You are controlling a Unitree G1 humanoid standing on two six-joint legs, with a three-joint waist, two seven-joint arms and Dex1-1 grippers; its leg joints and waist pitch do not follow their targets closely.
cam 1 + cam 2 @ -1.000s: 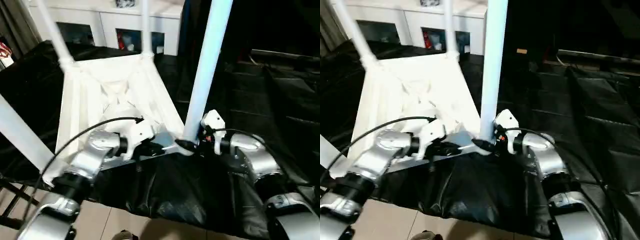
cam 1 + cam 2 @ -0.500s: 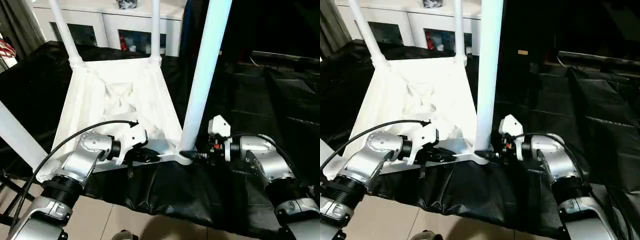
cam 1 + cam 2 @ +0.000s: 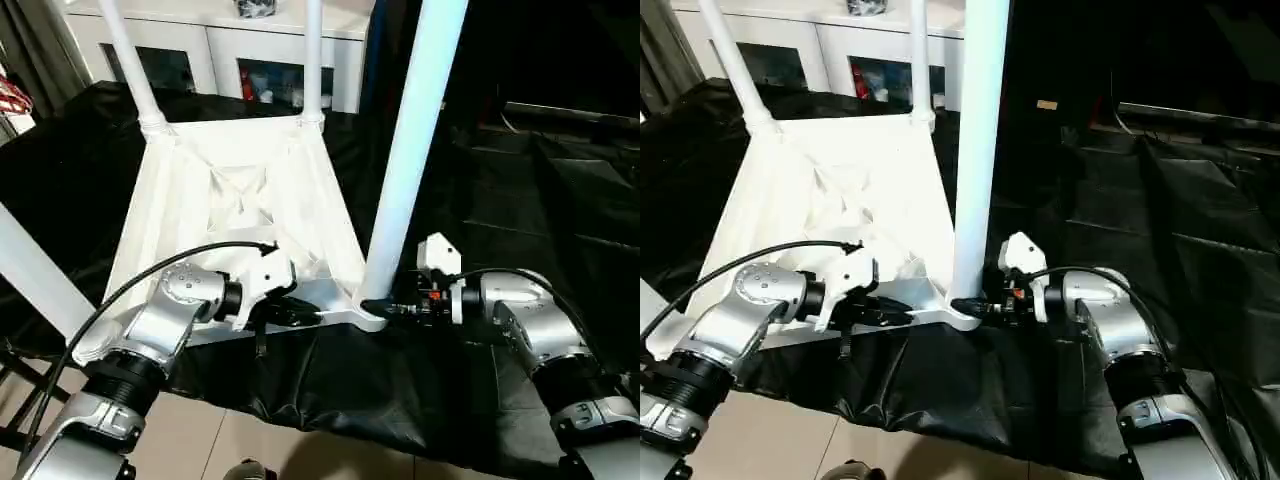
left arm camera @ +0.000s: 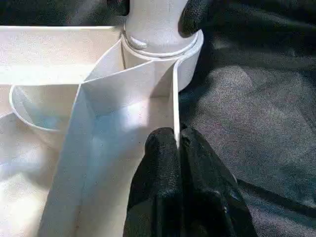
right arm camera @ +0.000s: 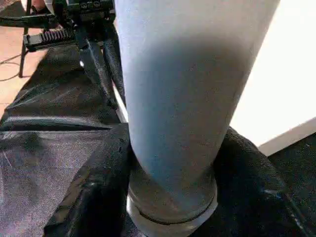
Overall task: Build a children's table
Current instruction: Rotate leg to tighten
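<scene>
Closing around the near leg (image 3: 408, 160) just above its corner socket, the right gripper (image 5: 170, 197) has narrowed to hug it. The left gripper (image 4: 178, 148) stays clamped on the tabletop (image 3: 235, 210) rim beside that socket, so seating looks underway

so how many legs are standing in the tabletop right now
4: near right leg with the right gripper at its base, near left leg at the picture's left edge, far left leg, far right leg.
</scene>
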